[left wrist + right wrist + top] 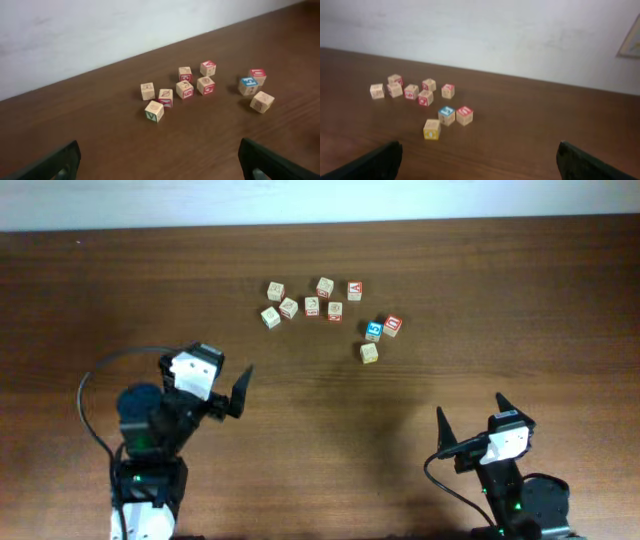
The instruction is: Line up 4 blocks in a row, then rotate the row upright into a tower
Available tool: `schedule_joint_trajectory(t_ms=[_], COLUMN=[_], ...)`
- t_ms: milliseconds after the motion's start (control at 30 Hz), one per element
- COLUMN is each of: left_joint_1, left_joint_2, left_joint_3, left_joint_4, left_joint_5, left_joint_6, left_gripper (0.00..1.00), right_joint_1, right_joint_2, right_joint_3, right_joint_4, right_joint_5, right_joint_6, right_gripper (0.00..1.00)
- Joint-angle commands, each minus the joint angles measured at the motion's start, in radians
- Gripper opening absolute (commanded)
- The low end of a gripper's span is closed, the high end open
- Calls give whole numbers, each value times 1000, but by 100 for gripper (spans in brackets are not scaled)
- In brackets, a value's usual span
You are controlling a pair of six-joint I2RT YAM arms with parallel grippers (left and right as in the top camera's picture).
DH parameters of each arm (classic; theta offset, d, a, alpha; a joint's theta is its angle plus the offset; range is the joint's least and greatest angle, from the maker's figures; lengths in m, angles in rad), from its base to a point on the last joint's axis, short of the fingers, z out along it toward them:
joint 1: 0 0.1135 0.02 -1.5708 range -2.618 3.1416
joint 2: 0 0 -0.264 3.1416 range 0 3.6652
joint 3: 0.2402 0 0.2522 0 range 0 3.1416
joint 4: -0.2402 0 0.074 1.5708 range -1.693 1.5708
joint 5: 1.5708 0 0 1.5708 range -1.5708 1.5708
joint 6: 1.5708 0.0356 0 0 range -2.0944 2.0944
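Overhead, two wrist views; blocks (312,306) shared

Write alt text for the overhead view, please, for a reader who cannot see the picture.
Ten small wooden alphabet cubes lie scattered on a brown wooden table: seven in a loose cluster and three just below and to the right of it. Left of centre is the left gripper and at the lower right is the right gripper, both open and well apart from the cubes.

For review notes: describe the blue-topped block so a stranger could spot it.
On the brown table, small cubes cluster near the far edge; three sit apart at the right end. There, the blue-topped block sits beside a red-topped cube and alone shows a blue top.
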State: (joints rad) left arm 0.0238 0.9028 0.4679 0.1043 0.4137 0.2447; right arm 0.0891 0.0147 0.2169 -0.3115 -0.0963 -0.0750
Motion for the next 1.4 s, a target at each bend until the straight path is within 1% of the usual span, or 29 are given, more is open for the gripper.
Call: schedule_joint_trajectory(t_ms=[0,67,100,133,200,267,300,367,433,467,500,533,567,600,633,700,733,767,800,833,867,900,933,967,1000,1067,1167,1233,1367], left_joint_1=[-2,-2,-2,-2,-2,-1,-2,-2,-2,-2,-2,-2,-4,-23,-44,-54,-54,-54,-54,-54,-54,-54,-54,-54,-54,-54,-54,-54,-54], left_joint_2=[32,32,32,32,42,106,212,430,679,764,806,822,826,832,832,835,850,896,951,988,1027,1060,1075,1078,1078,1078,1078,1078,1078], left_joint_3=[132,207,281,357,409,478,581,782,1028,1085,1085,1085,1110,1187,1273,1331,1331,1331,1331,1331,1331,1331,1331,1331,1331,1331,1331,1331,1331], left_joint_4=[-100,-176,-260,-342,-392,-447,-518,-648,-838,-858,-822,-776,-726,-758,-809,-852,-878,-909,-930,-936,-939,-940,-946,-952,-955,-956,-955,-959,-962], left_joint_5=[36,36,54,62,62,67,122,160,187,201,192,187,79,-102,-219,-246,-246,-246,-246,-246,-246,-246,-246,-246,-246,-246,-246,-246,-246], left_joint_6=[3,3,4,4,4,4,8,13,42,41,41,41,-15,-59,-121,-237,-257,-261,-277,-280,-280,-279,-279,-279,-279,-279,-279,-279,-279], left_gripper=[99,99,99,99,99,99,99,99,99,99,99,99,99,99,99,97,91,90,93,92,91,96,100,99,99,99,99,99,99], right_joint_1=[-5,-5,-5,-5,-5,-5,-5,-5,-5,-5,-5,-5,-5,-5,-5,5,21,61,90,117,147,183,215,246,273,316,322,322,322], right_joint_2=[8,122,240,444,705,929,1098,1306,1368,1402,1431,1464,1532,1659,1764,1862,1894,1942,1972,1996,2018,2040,2060,2076,2076,2087,2087,2087,2087], right_joint_3=[118,211,277,396,570,762,926,1116,1126,1126,1128,1200,1357,1588,1740,1767,1767,1762,1761,1750,1713,1660,1602,1538,1478,1402,1337,1331,1331], right_joint_4=[-60,-60,-61,-84,-129,-235,-360,-456,-450,-401,-318,-322,-422,-573,-660,-707,-741,-775,-794,-805,-794,-761,-695,-617,-589,-556,-492,-476,-479], right_joint_5=[-14,-82,-117,-177,-306,-353,-364,-364,-364,-364,-360,-312,-218,-167,-149,-129,-65,24,58,77,84,87,88,93,94,94,103,171,180], right_joint_6=[4,4,5,4,4,4,4,3,3,3,51,91,91,97,146,240,303,388,441,504,559,608,616,651,660,494,339,288,293], right_gripper=[99,99,99,99,98,98,99,99,98,99,99,97,96,90,85,80,77,74,72,68,66,64,61,58,56,56,56,55,55])
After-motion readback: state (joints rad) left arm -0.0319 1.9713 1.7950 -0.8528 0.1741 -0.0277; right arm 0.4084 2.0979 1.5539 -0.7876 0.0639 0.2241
